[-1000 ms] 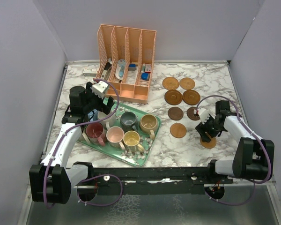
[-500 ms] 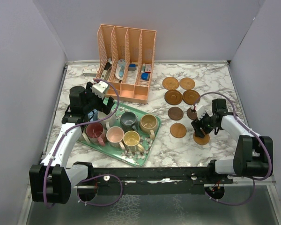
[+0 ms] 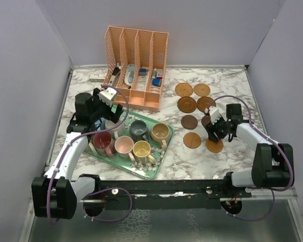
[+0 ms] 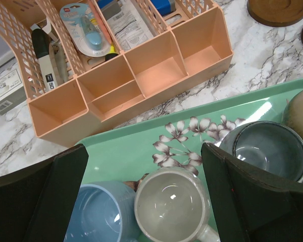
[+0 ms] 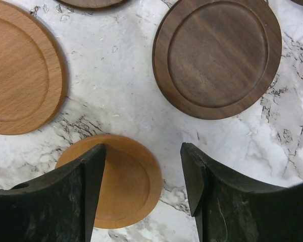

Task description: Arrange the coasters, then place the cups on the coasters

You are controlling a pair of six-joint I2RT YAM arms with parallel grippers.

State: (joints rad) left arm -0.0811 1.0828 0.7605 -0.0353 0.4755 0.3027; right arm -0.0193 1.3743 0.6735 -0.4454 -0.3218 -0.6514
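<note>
Your marble table (image 3: 182, 164) carries a peach desk organizer (image 3: 136, 65) at its far edge, left of centre. On the left half, nearer you, the green floral tray (image 3: 157, 162) lies at an angle and holds the cups. The maroon cup (image 3: 102, 141), pink cup (image 3: 124, 145) and yellow cup (image 3: 141, 149) line its near side. The grey-blue cup (image 3: 138, 130) and tan cup (image 3: 160, 132) stand behind them.

Your left gripper (image 4: 144, 151) hangs over the tray's far left part, jaws spread wide with nothing between them. The cream cup (image 4: 171, 206) and blue cup (image 4: 93, 217) sit below it.

Your right gripper (image 5: 143, 161) is low over the table's right half, jaws apart and clamped on nothing. A light orange coaster (image 5: 123, 181) lies flat under it, partly beneath the left finger (image 5: 86, 186) and clear of the right one. A dark coaster (image 5: 217, 55) and a pale coaster (image 5: 20, 70) lie just past the fingertips, apart from it. Four more coasters (image 3: 186, 104) form a square toward the far right corner.
</note>
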